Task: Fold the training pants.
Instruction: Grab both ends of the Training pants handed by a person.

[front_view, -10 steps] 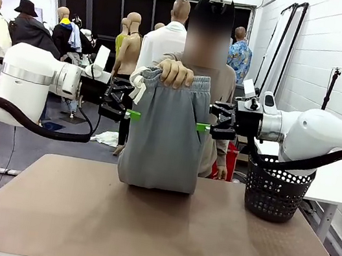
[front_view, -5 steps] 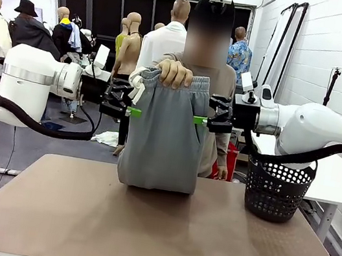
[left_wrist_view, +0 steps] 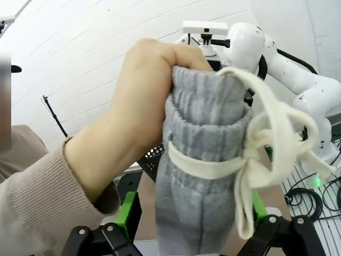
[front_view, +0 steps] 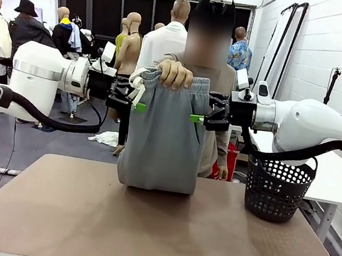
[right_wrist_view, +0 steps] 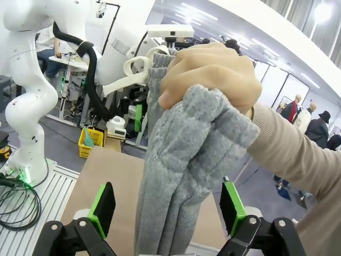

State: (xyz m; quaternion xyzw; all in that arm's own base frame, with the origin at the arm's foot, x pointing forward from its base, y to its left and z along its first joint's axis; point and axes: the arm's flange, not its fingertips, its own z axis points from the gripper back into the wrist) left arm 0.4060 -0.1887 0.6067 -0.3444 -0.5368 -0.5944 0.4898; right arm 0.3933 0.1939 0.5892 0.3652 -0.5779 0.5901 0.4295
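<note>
A person's hand [front_view: 175, 74] holds the light grey training pants [front_view: 163, 133] up by the waistband over the far side of the table; their lower fold rests on the tabletop. The white drawstring [left_wrist_view: 256, 154] dangles at the waistband. My left gripper [front_view: 138, 106] stands open at the pants' left edge, just below the waistband. In the left wrist view the pants [left_wrist_view: 205, 176] hang between its green pads [left_wrist_view: 128, 208]. My right gripper [front_view: 197, 118] is open at the right edge, and the pants [right_wrist_view: 181, 176] hang between its pads [right_wrist_view: 233, 207] without touching them.
A black mesh basket [front_view: 277, 188] stands on the table's right far corner. The brown tabletop [front_view: 141, 228] is bare in front of the pants. The person stands directly behind the pants. A white table [front_view: 339, 182] lies to the right.
Both grippers have moved slightly upward, still at the pants' left and right edges. The person's hand and the pants have stayed still.
</note>
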